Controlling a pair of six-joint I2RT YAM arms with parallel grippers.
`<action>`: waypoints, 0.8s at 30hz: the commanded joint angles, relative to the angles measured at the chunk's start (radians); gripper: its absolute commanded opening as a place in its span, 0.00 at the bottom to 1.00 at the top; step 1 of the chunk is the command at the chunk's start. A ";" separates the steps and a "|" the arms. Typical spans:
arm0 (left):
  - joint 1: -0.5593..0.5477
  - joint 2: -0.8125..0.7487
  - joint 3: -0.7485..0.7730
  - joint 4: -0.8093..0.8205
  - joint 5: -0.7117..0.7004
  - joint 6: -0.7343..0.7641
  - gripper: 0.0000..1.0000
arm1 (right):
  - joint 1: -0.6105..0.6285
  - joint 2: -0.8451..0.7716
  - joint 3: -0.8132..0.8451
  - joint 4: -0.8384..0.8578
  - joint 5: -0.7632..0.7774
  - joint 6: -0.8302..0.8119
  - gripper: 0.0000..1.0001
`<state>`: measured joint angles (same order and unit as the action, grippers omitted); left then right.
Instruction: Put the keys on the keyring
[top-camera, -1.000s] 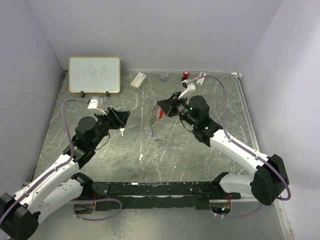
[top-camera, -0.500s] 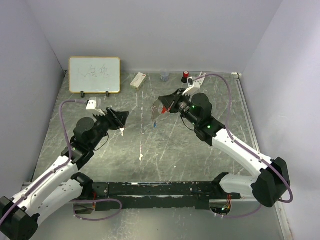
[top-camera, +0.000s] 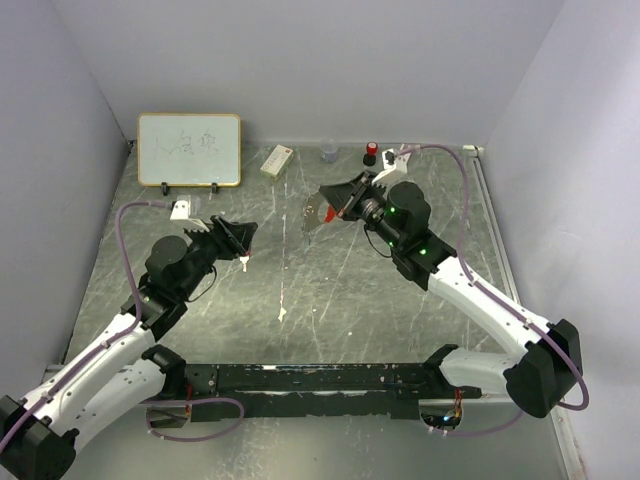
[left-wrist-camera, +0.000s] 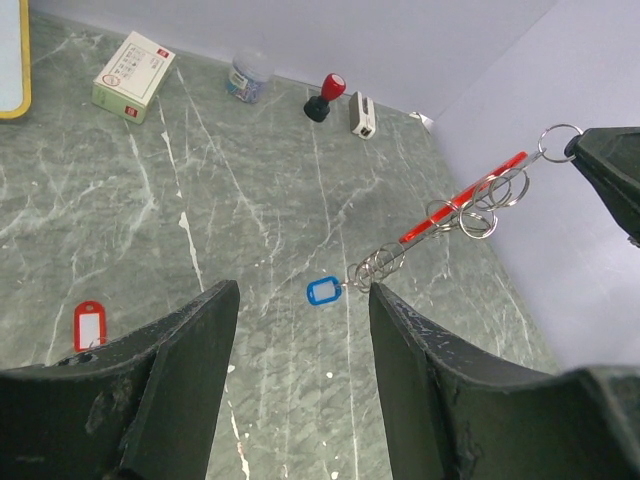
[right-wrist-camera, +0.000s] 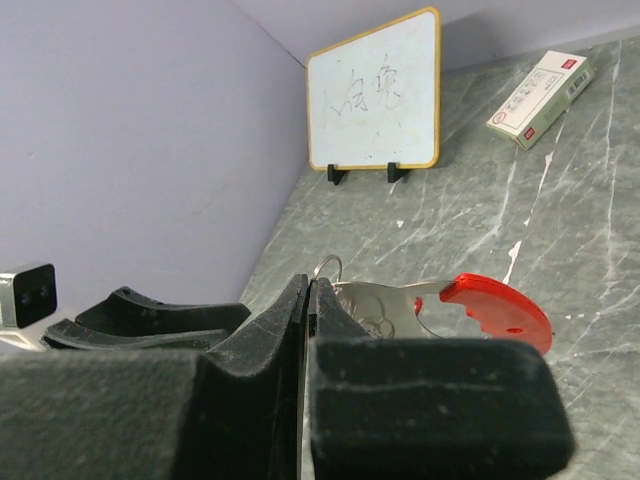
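Keyring (left-wrist-camera: 450, 207) in right claw (right-wrist-camera: 308, 290) — left claw (left-wrist-camera: 300, 295) wide

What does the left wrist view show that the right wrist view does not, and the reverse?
Only the left wrist view: the blue key tag at the end of the ring chain, the red key tag lying on the table, a small red-topped object. Only the right wrist view: the whole whiteboard with its writing. Both: the right fingers shut on the keyring with its red fob, and the white box.
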<state>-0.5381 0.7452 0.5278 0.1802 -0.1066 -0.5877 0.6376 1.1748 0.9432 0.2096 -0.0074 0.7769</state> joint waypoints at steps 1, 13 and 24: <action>0.008 -0.015 0.033 -0.008 -0.011 -0.003 0.66 | -0.009 -0.031 0.051 0.010 -0.001 0.019 0.00; 0.007 -0.008 0.037 -0.011 -0.006 0.018 0.66 | -0.016 0.019 0.073 -0.056 -0.044 -0.054 0.00; 0.007 0.016 0.023 0.003 -0.024 0.023 0.66 | -0.016 0.066 0.100 -0.275 0.029 -0.271 0.00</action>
<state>-0.5381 0.7525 0.5293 0.1791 -0.1154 -0.5789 0.6273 1.2537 1.0073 0.0170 -0.0250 0.6094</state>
